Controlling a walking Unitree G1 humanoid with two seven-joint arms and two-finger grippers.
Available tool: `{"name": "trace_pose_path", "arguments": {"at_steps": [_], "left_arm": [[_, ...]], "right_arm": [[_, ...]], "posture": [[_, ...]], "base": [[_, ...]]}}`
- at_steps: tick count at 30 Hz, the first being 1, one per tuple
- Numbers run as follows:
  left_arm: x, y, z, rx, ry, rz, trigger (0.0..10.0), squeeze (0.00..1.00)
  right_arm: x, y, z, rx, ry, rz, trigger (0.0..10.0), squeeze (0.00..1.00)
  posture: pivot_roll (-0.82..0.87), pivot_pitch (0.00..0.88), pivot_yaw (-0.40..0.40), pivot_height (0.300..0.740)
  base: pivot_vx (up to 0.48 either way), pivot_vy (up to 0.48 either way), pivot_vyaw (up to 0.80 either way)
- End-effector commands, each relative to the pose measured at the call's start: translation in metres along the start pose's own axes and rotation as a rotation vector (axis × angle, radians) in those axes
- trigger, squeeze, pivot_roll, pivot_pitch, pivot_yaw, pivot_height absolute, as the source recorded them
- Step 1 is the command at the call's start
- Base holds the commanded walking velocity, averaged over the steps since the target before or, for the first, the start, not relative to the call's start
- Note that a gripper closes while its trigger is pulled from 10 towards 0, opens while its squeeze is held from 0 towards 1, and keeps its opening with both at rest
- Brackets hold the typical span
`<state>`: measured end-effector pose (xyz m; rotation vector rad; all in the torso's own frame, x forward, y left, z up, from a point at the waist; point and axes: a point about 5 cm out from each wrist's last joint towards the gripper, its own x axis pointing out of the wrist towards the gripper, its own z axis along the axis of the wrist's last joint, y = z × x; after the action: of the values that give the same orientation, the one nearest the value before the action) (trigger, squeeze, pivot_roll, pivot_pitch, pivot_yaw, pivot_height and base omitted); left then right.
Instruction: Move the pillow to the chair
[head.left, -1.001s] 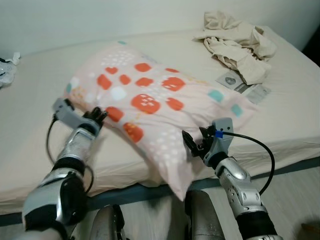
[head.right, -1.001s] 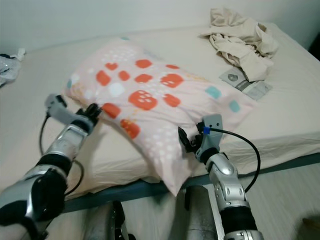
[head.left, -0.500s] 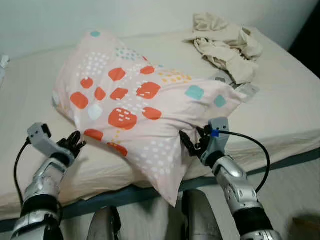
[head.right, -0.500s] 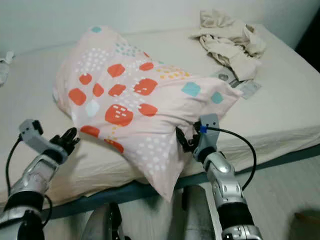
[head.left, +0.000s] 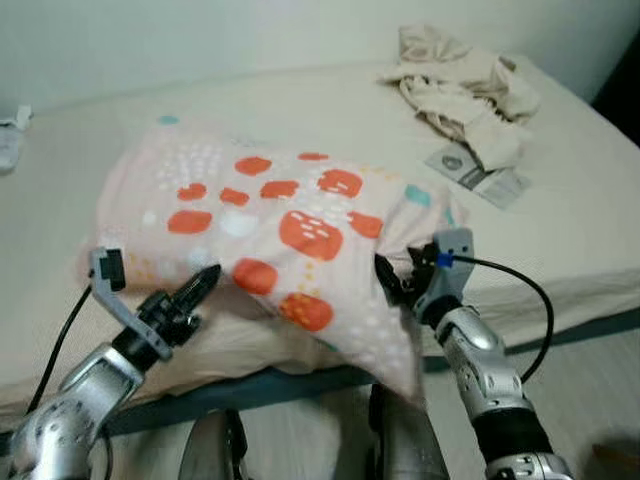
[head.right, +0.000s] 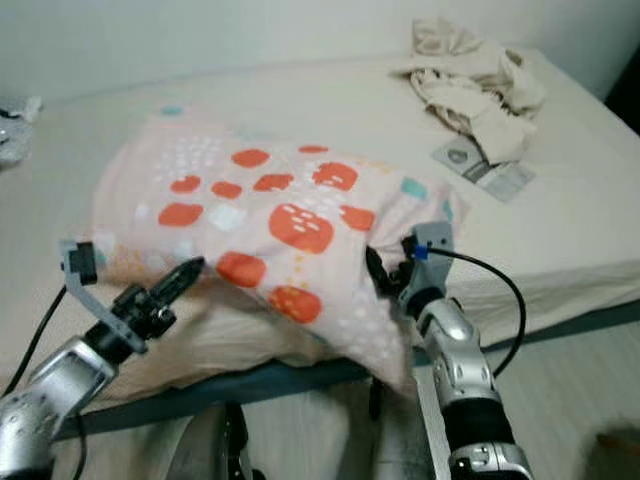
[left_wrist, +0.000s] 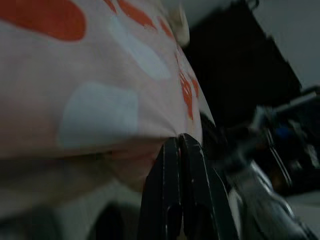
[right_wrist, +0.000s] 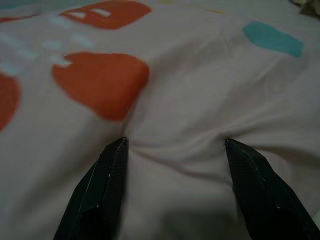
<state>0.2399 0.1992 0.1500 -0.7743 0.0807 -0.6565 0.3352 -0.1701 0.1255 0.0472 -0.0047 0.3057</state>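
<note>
- Pressing into the pillow (head.left: 290, 230) from its right end, the right tool (right_wrist: 172, 150) has its two fingers spread wide, both tips pushed against the cloth, which wrinkles between them.
- The left tool (head.left: 200, 285) has its fingers pressed together, holding nothing, and it points at the lower left edge of the pillow, just under the cloth.
- The pillow, pink with orange, white and teal spots, lies on the bed (head.left: 90, 150) near the front edge, and its right corner hangs over this edge.
- A crumpled beige cloth (head.left: 465, 85) lies at the far right of the bed, well apart from the pillow, with a flat packet (head.left: 478, 172) beside it.
</note>
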Motion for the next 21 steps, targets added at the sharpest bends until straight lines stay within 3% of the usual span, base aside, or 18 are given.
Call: {"name": "trace_pose_path", "arguments": {"at_steps": [1, 8, 9, 10, 11, 14, 15, 21], "left_arm": [[-0.006, -0.018, -0.006, 0.009, 0.071, -0.087, 0.0, 0.0], [-0.01, -0.013, -0.014, 0.053, 0.085, 0.032, 0.2, 0.0], [-0.008, -0.011, -0.014, 0.072, 0.081, 0.062, 2.0, 0.0], [-0.005, -0.007, -0.014, 0.116, 0.08, 0.114, 7.9, 0.0], [-0.002, -0.004, -0.014, 0.144, 0.074, 0.151, 10.0, 0.0], [0.0, -0.002, -0.011, 0.169, 0.053, 0.193, 10.0, 0.0], [0.0, 0.003, -0.007, 0.159, 0.018, 0.226, 10.0, 1.0], [0.0, 0.021, 0.015, 0.151, -0.093, 0.344, 10.0, 1.0]], "right_arm": [[-0.001, 0.006, -0.011, 0.012, 0.035, 0.023, 10.0, 0.0], [0.0, 0.005, -0.012, 0.011, 0.036, 0.021, 10.0, 0.0], [0.0, 0.005, -0.012, 0.011, 0.037, 0.022, 10.0, 0.0], [0.0, 0.006, -0.012, 0.011, 0.037, 0.023, 10.0, 0.0], [0.0, 0.006, -0.013, 0.009, 0.037, 0.024, 10.0, 0.0], [0.0, 0.007, -0.012, 0.008, 0.036, 0.026, 10.0, 0.0], [0.0, 0.006, -0.012, 0.006, 0.033, 0.025, 10.0, 0.0], [-0.003, -0.002, -0.007, 0.016, 0.005, -0.008, 10.0, 0.0]], "posture": [[-0.03, 0.192, 0.043, 0.592], [-0.02, 0.189, 0.039, 0.592], [-0.02, 0.188, 0.038, 0.592], [-0.02, 0.188, 0.038, 0.592], [-0.02, 0.188, 0.038, 0.592], [-0.02, 0.188, 0.038, 0.592], [-0.03, 0.18, 0.042, 0.592], [-0.03, 0.18, 0.042, 0.592]], "base": [[0.0, 0.0, 0.0], [0.0, 0.0, 0.0], [0.0, 0.0, 0.0], [0.0, 0.0, 0.0], [0.0, 0.0, 0.0], [0.0, 0.0, 0.0], [0.0, 0.0, 0.0], [0.0, 0.0, 0.0]]}}
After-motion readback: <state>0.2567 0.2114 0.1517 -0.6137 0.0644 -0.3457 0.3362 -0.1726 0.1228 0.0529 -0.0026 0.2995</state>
